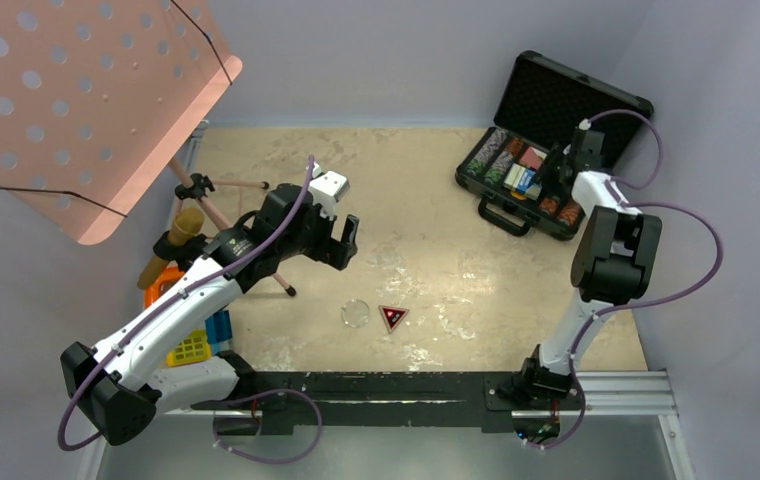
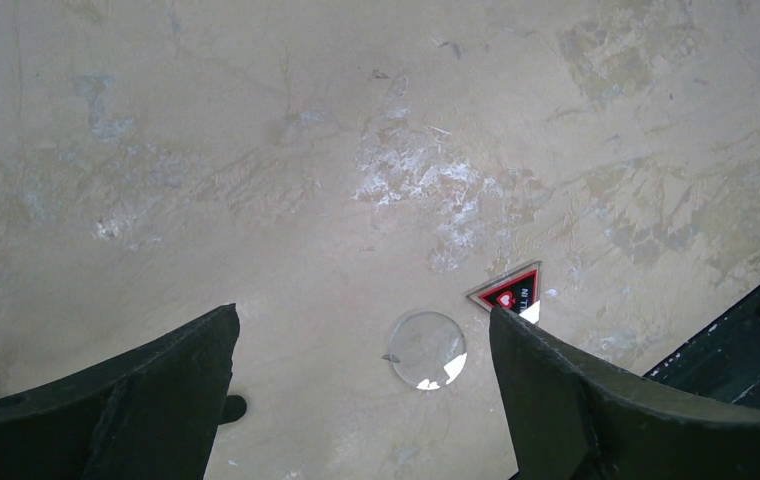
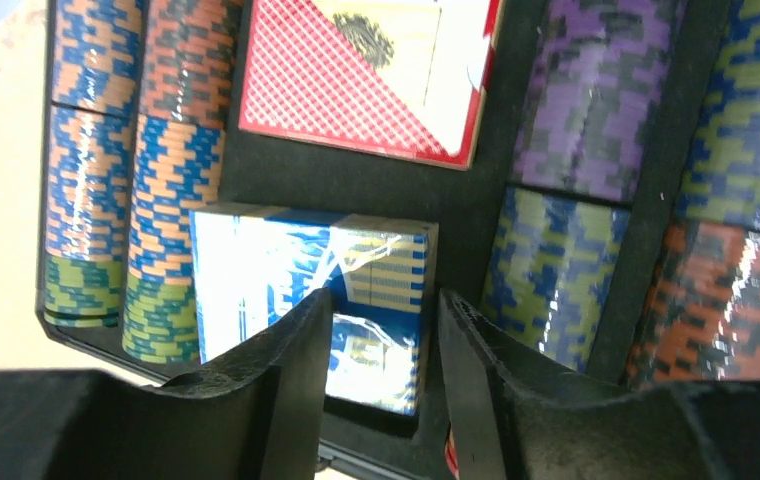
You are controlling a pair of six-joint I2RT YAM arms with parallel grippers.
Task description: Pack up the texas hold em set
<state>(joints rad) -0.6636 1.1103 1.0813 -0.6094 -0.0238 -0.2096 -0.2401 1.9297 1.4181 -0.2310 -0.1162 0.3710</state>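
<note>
My left gripper gapes wide above the table; lower right, a triangular marker shows "LLIN". My right gripper hangs half-apart and empty over the blue card deck.

Scuffed beige table: clear button just beside triangular marker, near edge; open briefcase far right.

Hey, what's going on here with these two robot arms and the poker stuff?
They are packing a poker set. The right gripper hangs over the open black case, jaws partly apart and gripping nothing, just above the blue card deck, which lies in the foam beside the red deck and rows of chips. The left gripper, wide open, hovers above the table, over a clear round button and a dark triangular marker not yet picked up.
</note>
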